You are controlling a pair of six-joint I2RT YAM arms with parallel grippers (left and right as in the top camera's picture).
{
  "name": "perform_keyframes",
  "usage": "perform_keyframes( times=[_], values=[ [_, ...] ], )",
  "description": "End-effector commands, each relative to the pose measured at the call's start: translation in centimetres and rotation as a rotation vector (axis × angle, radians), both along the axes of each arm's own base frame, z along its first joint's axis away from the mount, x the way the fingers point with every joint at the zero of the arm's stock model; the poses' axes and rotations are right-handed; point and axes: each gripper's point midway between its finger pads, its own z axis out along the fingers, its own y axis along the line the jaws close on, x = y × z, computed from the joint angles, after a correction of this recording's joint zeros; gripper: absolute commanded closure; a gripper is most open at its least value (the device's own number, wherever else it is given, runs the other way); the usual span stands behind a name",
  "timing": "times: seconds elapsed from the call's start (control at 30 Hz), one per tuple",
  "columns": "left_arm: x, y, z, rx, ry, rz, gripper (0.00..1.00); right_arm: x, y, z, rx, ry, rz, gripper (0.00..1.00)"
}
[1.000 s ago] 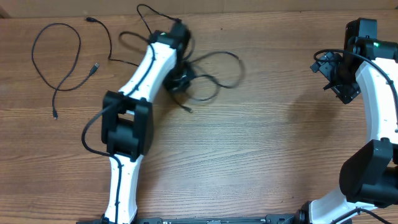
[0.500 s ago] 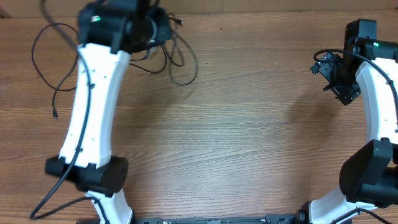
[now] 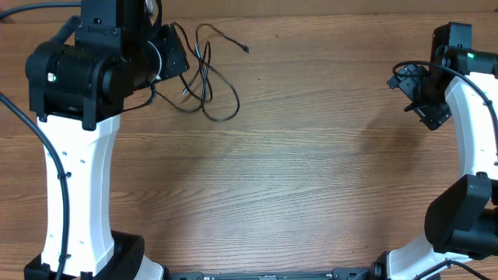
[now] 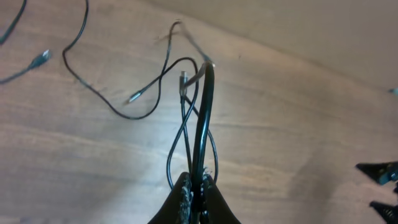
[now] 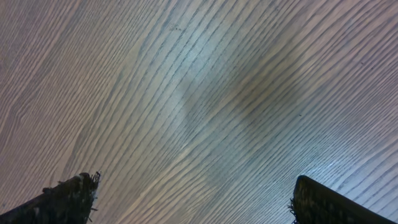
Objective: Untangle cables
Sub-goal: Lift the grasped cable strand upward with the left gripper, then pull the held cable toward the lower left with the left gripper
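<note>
Matt wood-grain table [image 3: 311,194], thin glossy black cables [image 4: 204,106], smooth white plastic arm shells [image 3: 74,179].

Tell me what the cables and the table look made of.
Cables: likely rubber or plastic sheathing, black with a slight sheen; they bend in loose loops, and the small plug ends glint like metal. Table: wood or wood-look laminate, brown, low-sheen, with straight grain lines; which one cannot be told.

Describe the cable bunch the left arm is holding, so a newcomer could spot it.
At the far-left part of the wooden table, beside the big white-and-black left arm, thin black cables loop out with small plugs. They alone are pinched in the shut left fingers; another thin cord lies loose, ungripped, nearby.
</note>
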Motion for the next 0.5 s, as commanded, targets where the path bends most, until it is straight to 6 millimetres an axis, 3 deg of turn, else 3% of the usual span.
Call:
perform_keyframes(
  times=[0.0,0.07,0.2,0.47],
  values=[
    [-0.8,1.4,0.1,0.053,0.005,-0.015,0.96,0.2,0.2,0.2,0.003,-0.010,0.002,0.00],
    [-1.3,2.7,0.2,0.062,0.011,0.014,0.96,0.2,0.2,0.2,0.003,-0.009,0.002,0.00],
    [-3.2,8.8,0.6,0.112,0.033,0.192,0.96,0.2,0.2,0.2,0.003,-0.010,0.002,0.00],
    [-7.5,17.8,2.1,0.143,0.025,0.447,0.96,0.2,0.2,0.2,0.003,-0.010,0.002,0.00]
  ],
)
